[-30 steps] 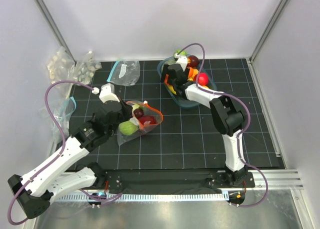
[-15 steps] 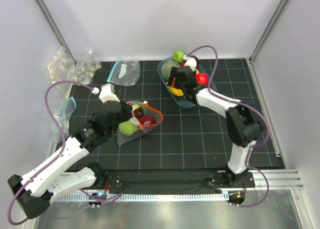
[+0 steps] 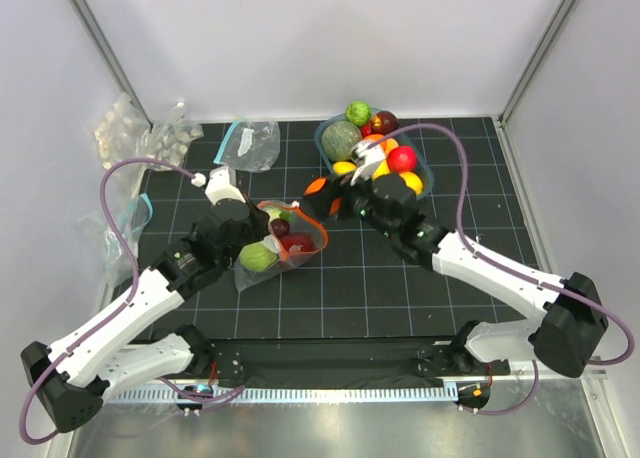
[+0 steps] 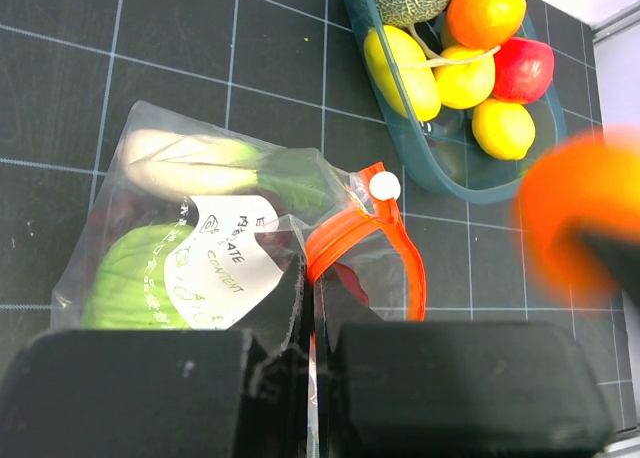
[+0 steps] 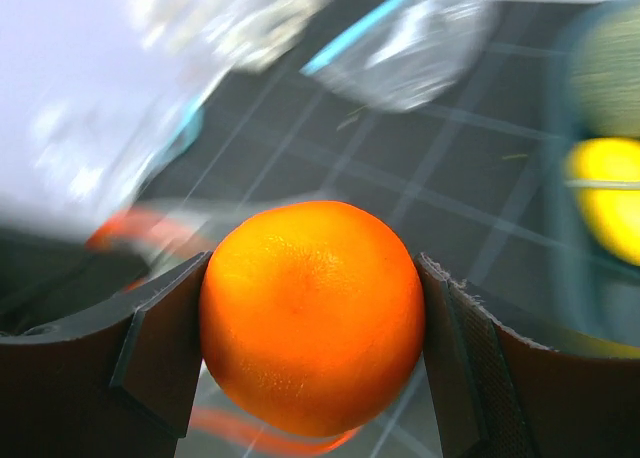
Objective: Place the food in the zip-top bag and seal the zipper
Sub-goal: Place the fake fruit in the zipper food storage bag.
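Crinkly clear zip-top bag (image 4: 215, 263), left hand (image 4: 310, 303) pinched on its film, mouth toward right hand (image 3: 318, 190) clamping round orange (image 5: 312, 318).

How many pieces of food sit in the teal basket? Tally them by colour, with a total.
Yellow lemons: 3
Green pieces: 2
Orange fruit: 1
Red pieces: 2
Dark purple piece: 1
Total in the basket: 9
Not counted: the held orange in the right hand.
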Tool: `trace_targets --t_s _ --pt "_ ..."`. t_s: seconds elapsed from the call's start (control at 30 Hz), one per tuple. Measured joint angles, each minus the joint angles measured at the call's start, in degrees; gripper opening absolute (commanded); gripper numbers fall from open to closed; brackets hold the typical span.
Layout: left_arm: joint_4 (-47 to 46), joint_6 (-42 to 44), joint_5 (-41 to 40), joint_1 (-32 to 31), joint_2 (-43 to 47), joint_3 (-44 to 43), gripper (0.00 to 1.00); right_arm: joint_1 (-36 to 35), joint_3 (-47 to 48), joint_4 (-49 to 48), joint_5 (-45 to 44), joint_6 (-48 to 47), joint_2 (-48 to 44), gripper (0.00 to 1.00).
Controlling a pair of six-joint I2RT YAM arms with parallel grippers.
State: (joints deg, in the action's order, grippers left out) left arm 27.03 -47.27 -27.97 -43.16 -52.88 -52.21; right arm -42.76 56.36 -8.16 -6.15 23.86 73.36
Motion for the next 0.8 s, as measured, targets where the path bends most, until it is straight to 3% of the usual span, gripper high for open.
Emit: trace_targets --t_s 0.1,0.27,0.6,0.7,0.73,0.8 --pt "-0.15 0.13 0.17 0.00 -0.15 -0.07 0.00 -5.22 -1.22 -0.98 5.68 -2.91 -0.15 0.54" --pt "-0.15 0.31 0.13 0.00 -0.09 -0.07 0.00 -6.21 -1.73 -2.71 12.35 -6.12 2.12 0.54" --pt "0.02 1.01 0.07 0.00 0.96 -0.07 0.00 -7.85 -1.68 -4.72 15.61 -7.74 9.86 0.55" --pt "0.00 1.03 0.07 0.00 0.94 -0.07 0.00 -8.70 -1.33 -4.66 15.37 -7.82 12.68 0.77" --pt "0.00 1.03 0.07 0.00 0.94 -0.07 0.00 -9.11 -0.94 -4.63 15.06 -7.85 13.79 0.99" --pt "0.20 1.03 0.11 0.00 0.87 -0.07 0.00 -10.05 -0.31 -4.79 13.81 -8.02 15.37 1.00"
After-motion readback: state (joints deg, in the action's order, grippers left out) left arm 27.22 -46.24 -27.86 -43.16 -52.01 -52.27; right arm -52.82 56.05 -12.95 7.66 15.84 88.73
